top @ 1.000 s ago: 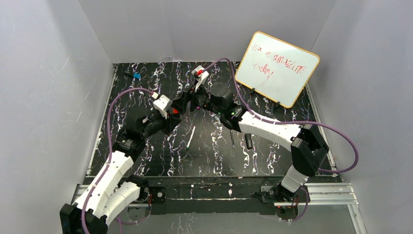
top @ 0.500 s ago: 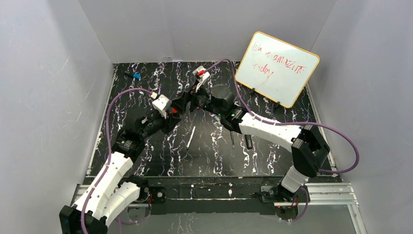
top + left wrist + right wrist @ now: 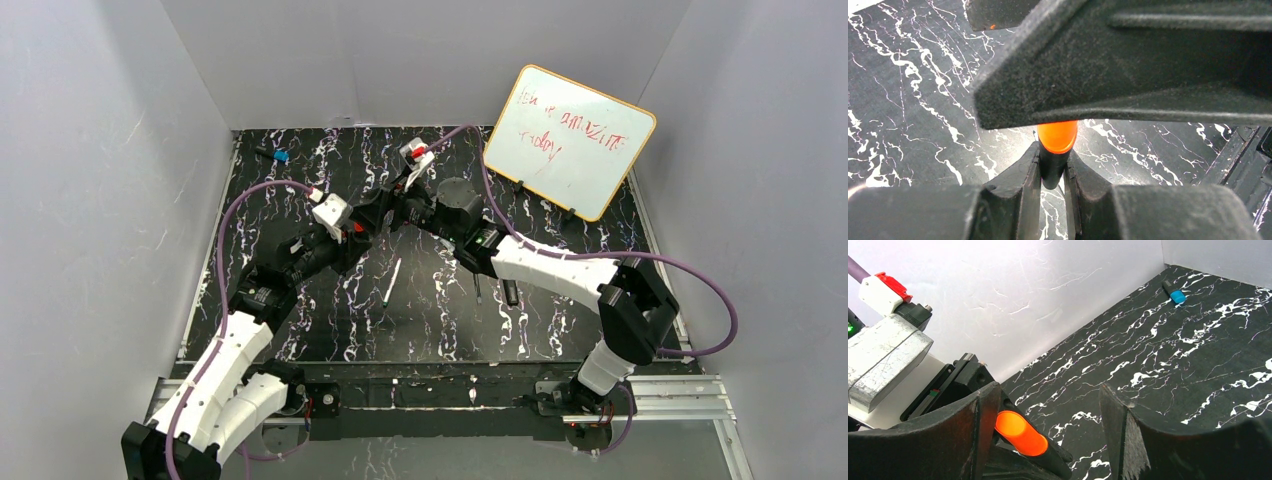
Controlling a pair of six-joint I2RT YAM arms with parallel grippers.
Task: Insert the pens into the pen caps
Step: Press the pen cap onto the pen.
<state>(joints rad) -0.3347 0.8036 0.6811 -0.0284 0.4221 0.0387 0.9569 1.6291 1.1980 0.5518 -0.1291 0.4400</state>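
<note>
Black, white-veined stone pattern covers the counter (image 3: pixel 440 335), which is closed in by plain white walls (image 3: pixel 430 60). A whiteboard (image 3: pixel 570 140) with faint red writing leans at the far right, beyond the right end effector (image 3: pixel 1050 435). Both end effectors meet above the middle of the counter. The left end effector (image 3: pixel 1053 165) is clamped on the black body of an orange-ended marker (image 3: pixel 1053 160), with the orange end poking out past its fingertips. The right end effector stands wide open with that orange end between its fingers, close against one of them; whether they touch I cannot tell. On the counter nearer than the end effectors lie a white pen (image 3: pixel 392 282), a dark pen (image 3: pixel 477 287) and a second black marker (image 3: pixel 511 291) beside the right arm. A blue cap (image 3: pixel 281 157) lies well away, far and to the left of the left end effector.
</note>
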